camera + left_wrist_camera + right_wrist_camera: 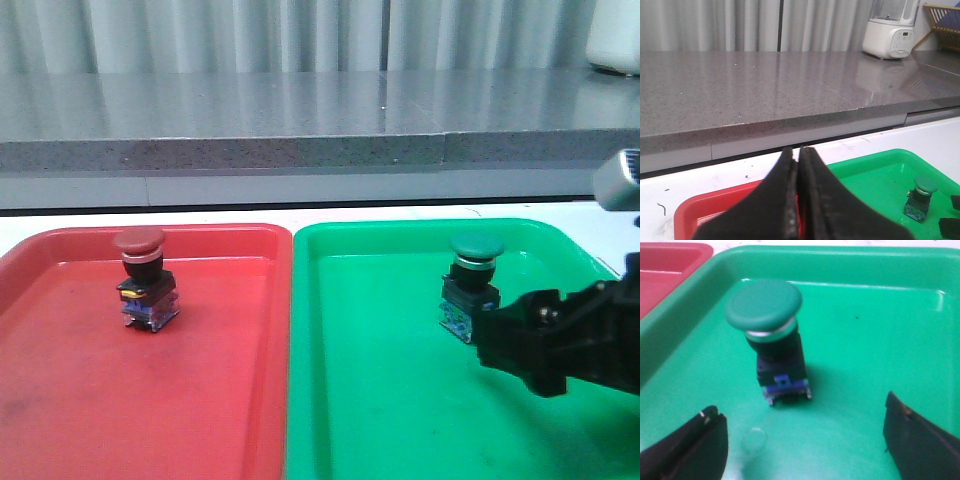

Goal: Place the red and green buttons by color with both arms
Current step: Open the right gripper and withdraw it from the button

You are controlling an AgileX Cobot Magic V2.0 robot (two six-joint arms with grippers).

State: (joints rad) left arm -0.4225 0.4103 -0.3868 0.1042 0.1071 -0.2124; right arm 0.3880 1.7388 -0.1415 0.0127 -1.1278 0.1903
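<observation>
The red button (143, 278) stands upright in the red tray (60, 400). The green button (472, 283) stands upright in the green tray (380, 400); it also shows in the right wrist view (772, 345) and in the left wrist view (920, 198). My right gripper (802, 440) is open and empty, its fingers apart just short of the green button, not touching it; its black fingers (520, 340) lie right of the button in the front view. My left gripper (799, 165) is shut and empty, raised above the trays' near side, out of the front view.
A grey stone counter (300, 110) runs behind the trays. A white appliance (890, 30) and a wooden rack (945, 17) stand on it at the far right. White table (730, 175) shows between the trays and the counter.
</observation>
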